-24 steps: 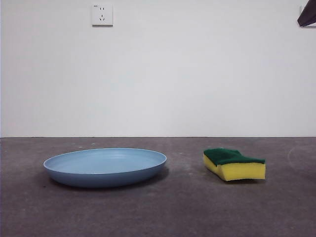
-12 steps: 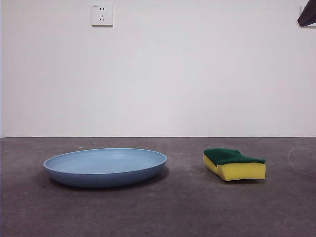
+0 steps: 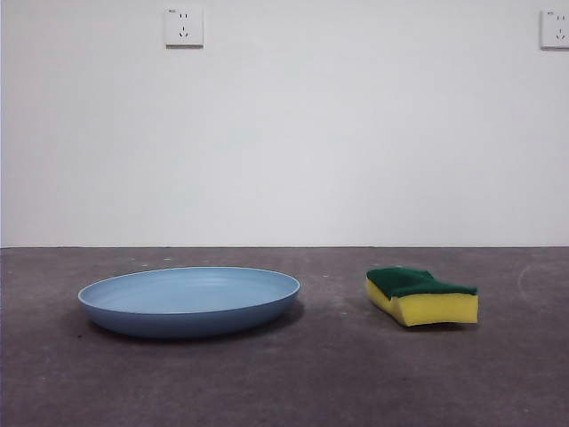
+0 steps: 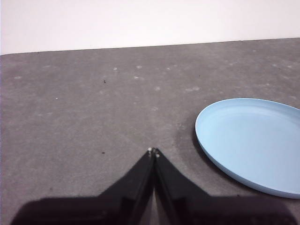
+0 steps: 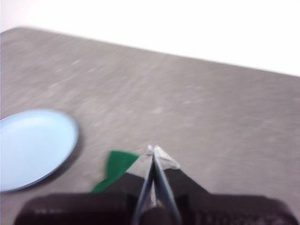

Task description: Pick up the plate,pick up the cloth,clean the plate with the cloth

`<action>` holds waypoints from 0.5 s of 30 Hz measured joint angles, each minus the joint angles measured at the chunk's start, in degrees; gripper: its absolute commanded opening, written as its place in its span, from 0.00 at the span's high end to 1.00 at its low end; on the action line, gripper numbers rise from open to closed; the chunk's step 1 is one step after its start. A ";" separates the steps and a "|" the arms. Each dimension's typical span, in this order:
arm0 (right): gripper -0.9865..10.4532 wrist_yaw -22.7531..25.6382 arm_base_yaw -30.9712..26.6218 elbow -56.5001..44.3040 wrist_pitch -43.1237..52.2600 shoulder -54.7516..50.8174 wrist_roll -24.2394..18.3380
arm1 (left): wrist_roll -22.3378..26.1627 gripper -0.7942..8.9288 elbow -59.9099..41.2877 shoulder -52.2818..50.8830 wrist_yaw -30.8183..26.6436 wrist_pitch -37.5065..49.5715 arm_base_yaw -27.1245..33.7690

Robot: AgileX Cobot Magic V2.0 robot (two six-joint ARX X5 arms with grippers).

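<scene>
1. Your plate (image 3: 189,301) lies flat on the desk (image 3: 284,382), and the sponge (image 3: 421,296) sits well apart from it, green side up.
2. Biggest risk, as I judge it: that low rim hugs the desk, so a hand arriving too flat could shove the plate along instead of getting under the edge.
3. Next risk: your right wrist picture is smeared, so you're aiming at the sponge (image 5: 117,168) from a poor read, and a closing pinch could land off-centre and knock it aside.
4. Your left hand (image 4: 153,152) hangs above bare desk just beside the plate's (image 4: 253,140) near edge, jaws pressed together at the tips, carrying nothing.
5. Your right hand (image 5: 153,150) is above the desk close to the sponge, jaws also together and empty; open both before you drop in.
</scene>
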 measured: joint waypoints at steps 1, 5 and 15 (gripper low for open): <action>0.91 0.00 -1.90 -1.03 0.46 -1.27 -0.02 | -0.02 0.92 0.00 0.00 0.00 0.00 0.00; 0.91 -3.48 -8.98 -7.58 7.67 -6.49 -0.20 | -0.02 0.92 0.00 0.00 0.00 0.00 0.00; 0.91 -7.52 -15.56 -28.98 25.40 -16.76 2.86 | 0.00 0.92 0.00 0.00 0.00 0.00 0.00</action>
